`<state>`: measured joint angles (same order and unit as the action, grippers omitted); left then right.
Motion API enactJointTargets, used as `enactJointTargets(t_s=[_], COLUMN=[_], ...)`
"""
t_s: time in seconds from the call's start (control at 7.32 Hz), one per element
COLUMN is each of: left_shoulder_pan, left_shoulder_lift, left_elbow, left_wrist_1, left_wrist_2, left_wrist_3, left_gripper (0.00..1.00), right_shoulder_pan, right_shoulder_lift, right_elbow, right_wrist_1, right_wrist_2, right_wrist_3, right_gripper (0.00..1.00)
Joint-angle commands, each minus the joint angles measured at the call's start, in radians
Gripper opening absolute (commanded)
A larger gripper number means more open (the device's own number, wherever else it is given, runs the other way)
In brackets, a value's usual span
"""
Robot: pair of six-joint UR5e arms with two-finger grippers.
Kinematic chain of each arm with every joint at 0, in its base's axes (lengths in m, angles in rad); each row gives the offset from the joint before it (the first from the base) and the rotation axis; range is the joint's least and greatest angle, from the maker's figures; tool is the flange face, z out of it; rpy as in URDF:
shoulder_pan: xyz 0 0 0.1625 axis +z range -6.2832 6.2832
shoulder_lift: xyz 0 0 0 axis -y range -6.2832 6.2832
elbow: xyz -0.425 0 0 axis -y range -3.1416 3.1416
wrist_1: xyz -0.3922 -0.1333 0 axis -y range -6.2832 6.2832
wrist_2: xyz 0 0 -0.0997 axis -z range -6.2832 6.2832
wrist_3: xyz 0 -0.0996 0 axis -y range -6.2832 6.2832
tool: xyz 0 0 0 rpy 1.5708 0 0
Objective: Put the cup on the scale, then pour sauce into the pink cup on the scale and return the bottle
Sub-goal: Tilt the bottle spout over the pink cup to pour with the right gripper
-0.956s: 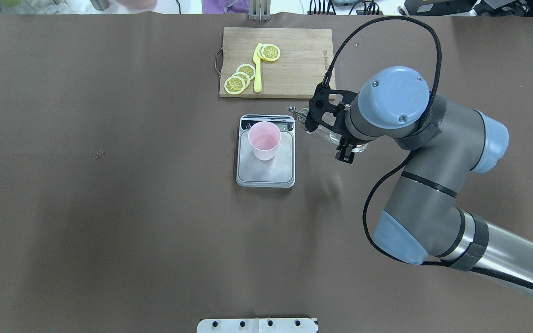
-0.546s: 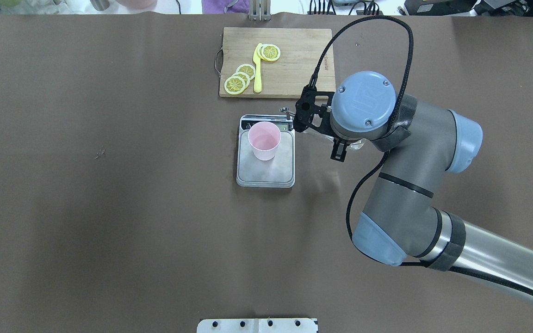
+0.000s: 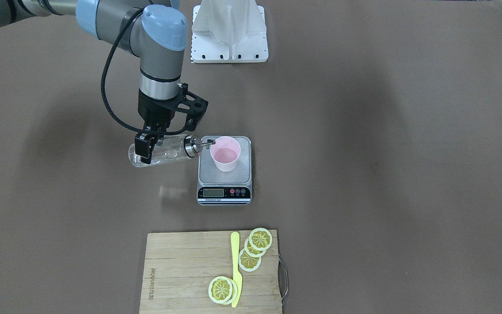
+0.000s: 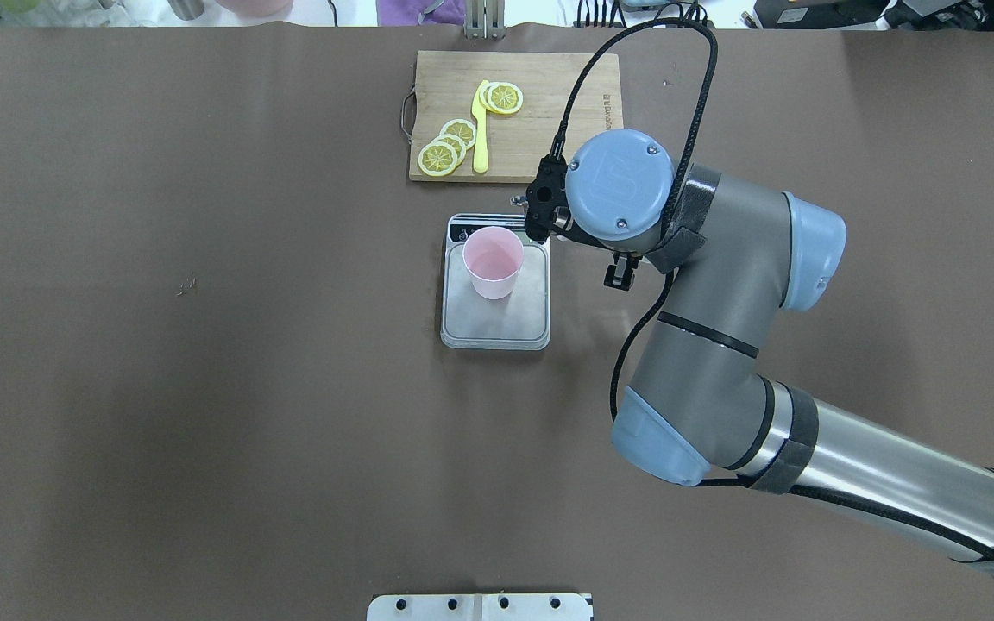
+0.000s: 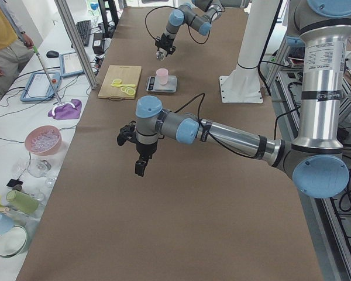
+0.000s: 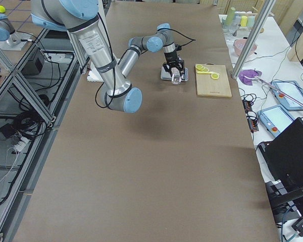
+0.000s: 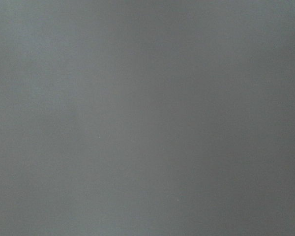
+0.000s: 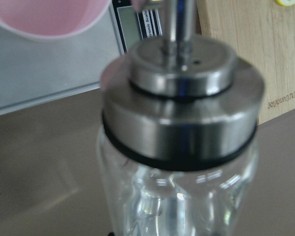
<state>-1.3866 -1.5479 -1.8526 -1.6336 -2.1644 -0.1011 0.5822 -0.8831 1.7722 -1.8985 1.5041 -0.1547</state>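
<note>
One done: placed cup (image 3: 225, 158) on scale (image 3: 243, 172).
In hand: pouring; pinched bottle (image 3: 168, 153) in right claw (image 3: 145, 150), spout at rim.
Next: needed steeper tilt.
Left claw (image 5: 139, 168): empty; whether open or shut, unreadable.

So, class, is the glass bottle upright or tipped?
Tipped: the bottle lies nearly level in the right claw, its spout at the cup rim above the scale.
</note>
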Motion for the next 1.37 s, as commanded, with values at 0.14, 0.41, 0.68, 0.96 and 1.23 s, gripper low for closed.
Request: enactJointTargets(t_s=[0.14,0.41,0.68,0.96,1.23], left_shoulder_pan=[0.000,0.001,0.001,0.000,0.000], left_shoulder_lift=[-0.001,-0.001,-0.001,-0.001,-0.001], left_elbow=[0.016,0.019,0.021,0.019,0.019], left_wrist_1=[0.000,-0.002,-0.002,-0.002,-0.002], left_wrist_2=[0.000,0.000,0.000,-0.002,-0.002], left_wrist_3=[0.001,0.000,0.000,0.000,0.000], left_gripper=[0.98,0.98,0.98,0.98,0.98], right_shoulder_pan=[-0.008,-0.016,-0.031,-0.045,-0.059], right_shoulder_lift=[0.053,0.113,0.136,0.142,0.142], right_elbow=[-0.014,-0.045,-0.046,-0.051,-0.053], right_wrist_1=[-0.141,-0.242,-0.307,-0.349,-0.370], right_wrist_2=[-0.076,-0.125,-0.175,-0.223,-0.252], right_wrist_3=[-0.028,-0.028,-0.029,-0.043,-0.043], right_gripper=[0.00,0.00,0.00,0.00,0.00])
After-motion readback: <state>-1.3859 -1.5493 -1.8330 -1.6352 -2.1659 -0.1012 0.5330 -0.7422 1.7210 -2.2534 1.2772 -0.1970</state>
